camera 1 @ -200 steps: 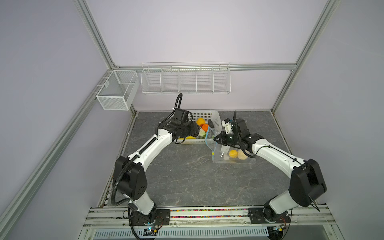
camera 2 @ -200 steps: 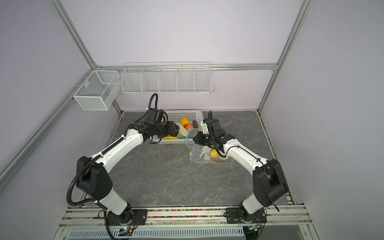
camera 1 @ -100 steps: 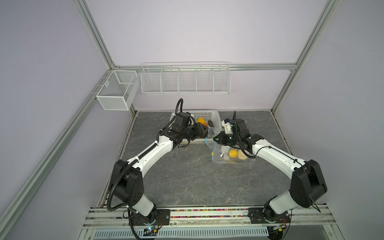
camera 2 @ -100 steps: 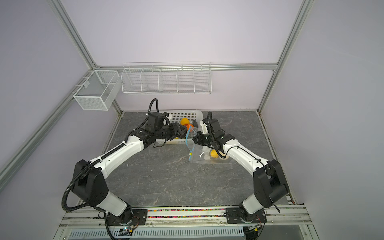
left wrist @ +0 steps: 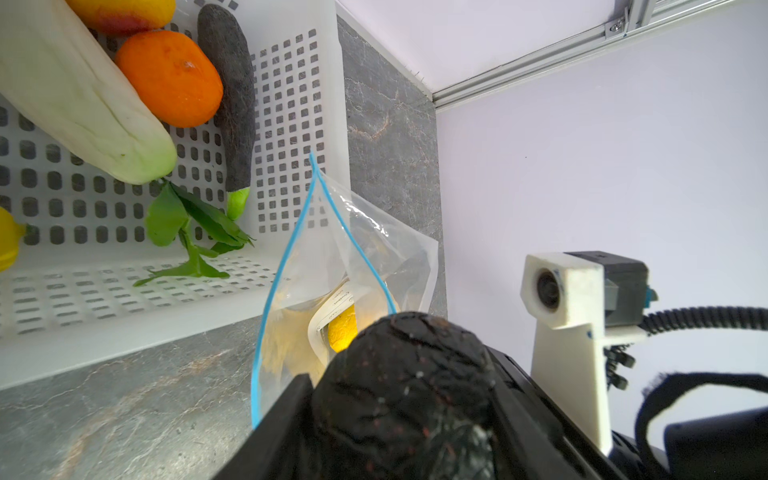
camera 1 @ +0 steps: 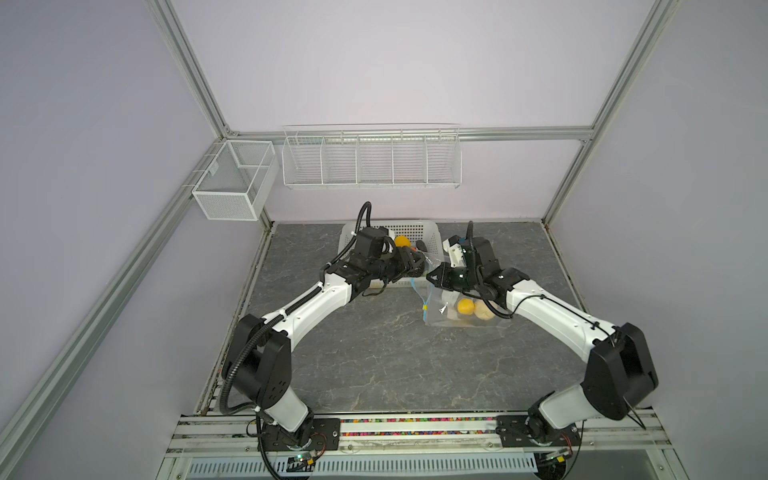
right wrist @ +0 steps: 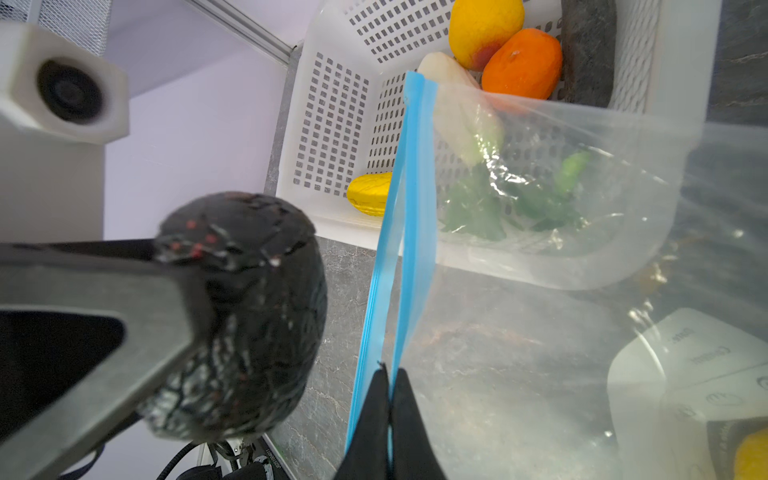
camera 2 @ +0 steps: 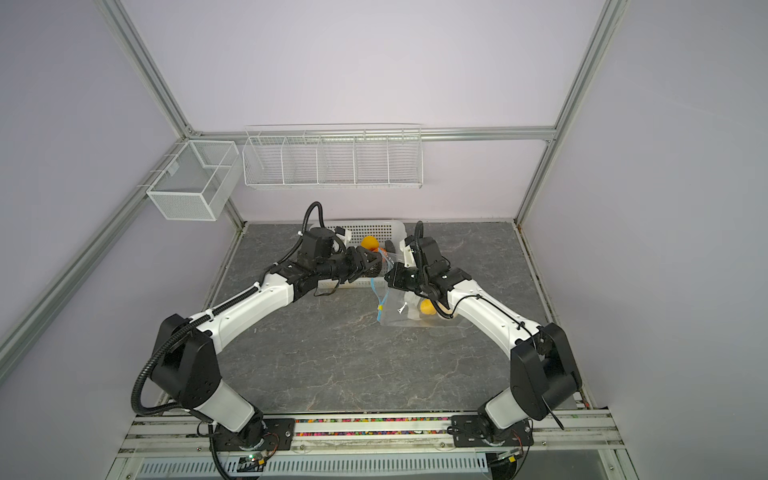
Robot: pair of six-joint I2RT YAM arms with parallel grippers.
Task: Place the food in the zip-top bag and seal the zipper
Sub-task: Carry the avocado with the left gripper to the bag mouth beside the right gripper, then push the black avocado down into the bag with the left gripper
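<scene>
Pinching the light-blue zipper (right wrist: 409, 208) with its jaws together, the right gripper (right wrist: 388, 388) holds up one lip of the zip-top bag (camera 1: 444, 309). The bag lies on the table (camera 1: 374, 353) toward its back edge, right of middle, just in front of the white perforated basket (camera 1: 415, 229). The left gripper (camera 1: 411, 266) is clamped on a dark wrinkled round piece (left wrist: 407, 374) (black, flecked red) at the bag's gaping mouth. A yellow piece (camera 1: 465, 306) and a beige piece (camera 1: 484, 311) sit inside.
</scene>
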